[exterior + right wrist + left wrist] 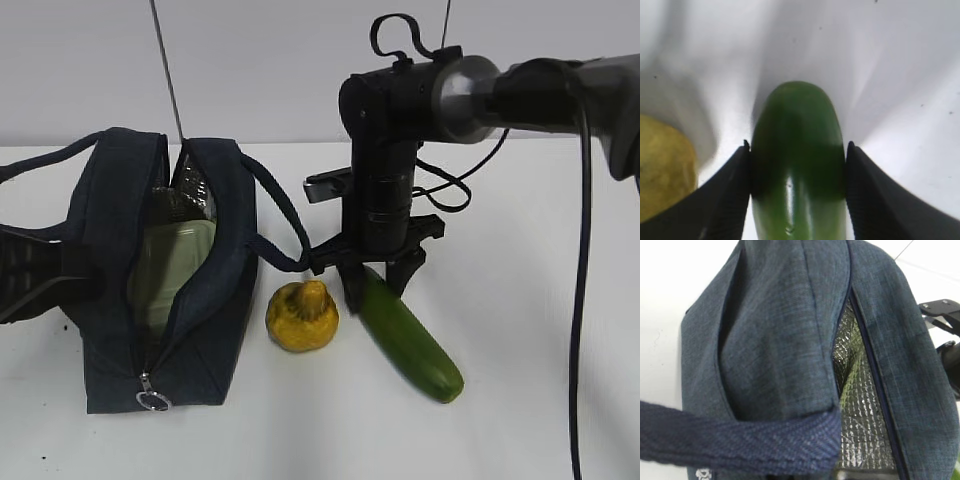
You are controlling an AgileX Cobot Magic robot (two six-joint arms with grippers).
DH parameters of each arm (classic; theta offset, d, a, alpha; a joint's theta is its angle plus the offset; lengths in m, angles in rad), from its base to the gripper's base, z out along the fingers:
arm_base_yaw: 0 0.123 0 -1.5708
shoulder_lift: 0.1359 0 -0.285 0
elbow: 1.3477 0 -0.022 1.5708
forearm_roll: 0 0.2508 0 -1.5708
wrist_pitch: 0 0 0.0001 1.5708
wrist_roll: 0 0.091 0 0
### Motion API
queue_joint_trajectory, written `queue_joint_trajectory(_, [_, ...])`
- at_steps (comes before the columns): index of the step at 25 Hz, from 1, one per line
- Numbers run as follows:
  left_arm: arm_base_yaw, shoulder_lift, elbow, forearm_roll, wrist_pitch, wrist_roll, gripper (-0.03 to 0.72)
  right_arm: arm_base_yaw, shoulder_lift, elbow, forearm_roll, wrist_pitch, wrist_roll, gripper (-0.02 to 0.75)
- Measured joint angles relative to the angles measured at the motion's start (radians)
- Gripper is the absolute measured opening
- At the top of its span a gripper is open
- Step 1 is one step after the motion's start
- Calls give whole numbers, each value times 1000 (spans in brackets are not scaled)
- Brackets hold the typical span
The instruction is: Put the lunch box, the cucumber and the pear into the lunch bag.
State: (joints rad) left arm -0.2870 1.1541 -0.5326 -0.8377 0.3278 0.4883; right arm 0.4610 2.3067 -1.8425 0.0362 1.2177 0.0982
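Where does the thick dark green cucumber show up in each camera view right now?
Exterior view: the thick dark green cucumber lies slantwise on the white table, right of centre, its upper end between the right end effector's fingers.
Left wrist view: not in it.
Right wrist view: bottom centre, between the two fingers.
Shared landmark: the lumpy yellow pear, at the left edge in the right wrist view.

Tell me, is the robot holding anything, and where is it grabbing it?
The right gripper is pinching the cucumber near one end, on the table. The left gripper is out of sight, so whether it holds the lunch bag cannot be told.
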Motion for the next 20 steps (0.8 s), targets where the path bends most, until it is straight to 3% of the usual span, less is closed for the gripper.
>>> queue_joint_trajectory(8, [0, 0, 0, 0, 1, 0, -15, 0, -110, -59, -98, 0, -11, 405])
queue_joint_trajectory(14, [0, 0, 0, 0, 2, 0, -15, 0, -205, -173, -107, 8, -13, 405])
queue_joint_trajectory(18, [0, 0, 0, 0, 2, 0, -15, 0, -244, -269, -69, 20, -17, 405])
queue_joint_trajectory(20, [0, 0, 0, 0, 3, 0, -15, 0, -253, -331, 11, 24, -22, 405])
